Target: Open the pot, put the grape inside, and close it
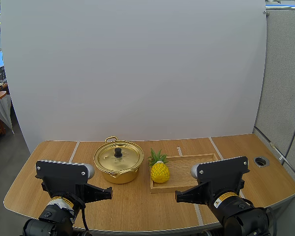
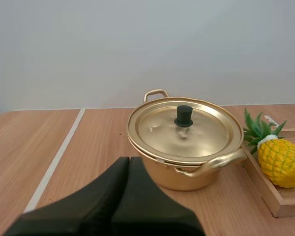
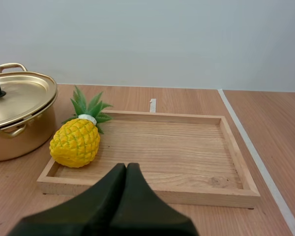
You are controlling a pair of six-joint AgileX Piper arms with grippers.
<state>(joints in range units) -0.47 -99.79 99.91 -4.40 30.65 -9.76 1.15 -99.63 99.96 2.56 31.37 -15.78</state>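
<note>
The pot sat lidded at frame centre; a pineapple lay in the wooden tray. Left gripper and right gripper were closed, fingers together, empty.

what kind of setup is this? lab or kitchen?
Likely a lab test bench, not a kitchen: a wooden table against a plain backdrop, holding a lidded gold pot and a toy pineapple in a wooden tray.

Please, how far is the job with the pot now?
The lid sits on the gold pot, so this fits a pot never opened or one closed again. No grape shows; a pineapple lies in the wooden tray. Left pincer and right pincer are shut, holding nothing.
</note>
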